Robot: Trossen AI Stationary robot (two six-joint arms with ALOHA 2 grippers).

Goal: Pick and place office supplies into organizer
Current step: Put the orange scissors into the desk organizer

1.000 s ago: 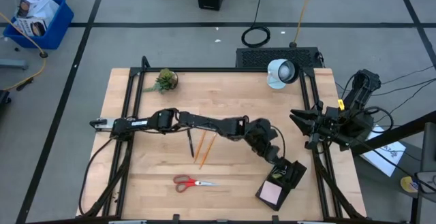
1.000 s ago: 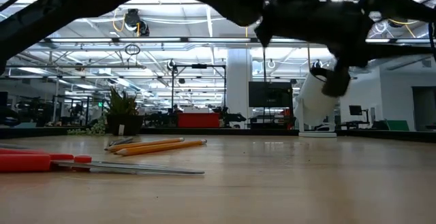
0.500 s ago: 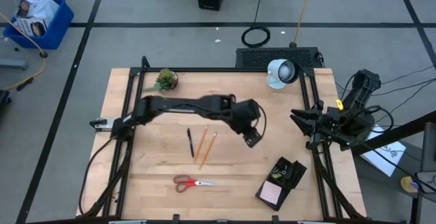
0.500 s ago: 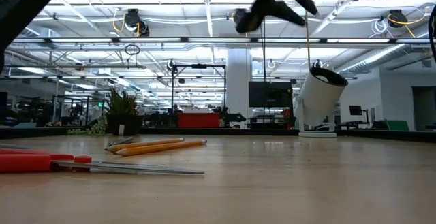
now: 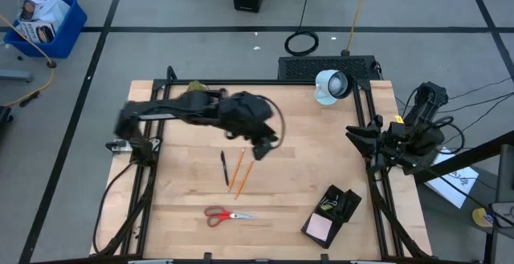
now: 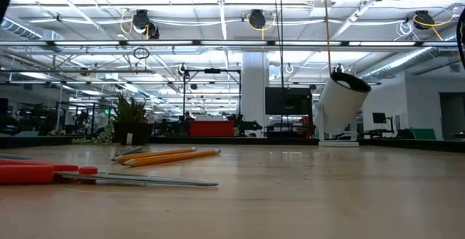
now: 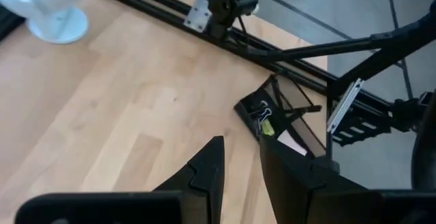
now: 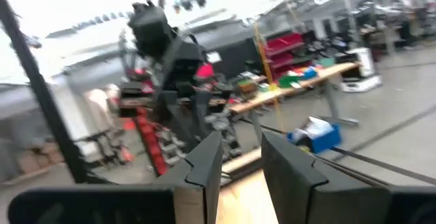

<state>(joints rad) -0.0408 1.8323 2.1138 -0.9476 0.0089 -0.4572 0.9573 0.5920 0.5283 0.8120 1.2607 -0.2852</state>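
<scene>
Left tool [image 5: 268,145] above tabletop [image 5: 177,192] centre, behind pencils; fingers [image 7: 208,173] narrowly parted, nothing between them. Right tool [image 5: 359,138] parked at right tabletop edge; fingers narrowly parted, empty. Black pen [image 5: 224,168] and two orange pencils [image 5: 242,172] lie side by side mid-tabletop. Red-handled scissors [image 5: 226,214] nearer front edge. Black organizer [image 5: 332,214] at front right, pink sticky-note pad [image 5: 320,229] in its front compartment, binder clips [image 7: 262,118] in another. Potted plant [image 5: 195,94] at rear left, white lamp [image 5: 330,86] at rear right.

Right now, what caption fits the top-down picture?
Left arm's fingers hover above pencils and pen; scissors and organizer wait nearby.
</scene>
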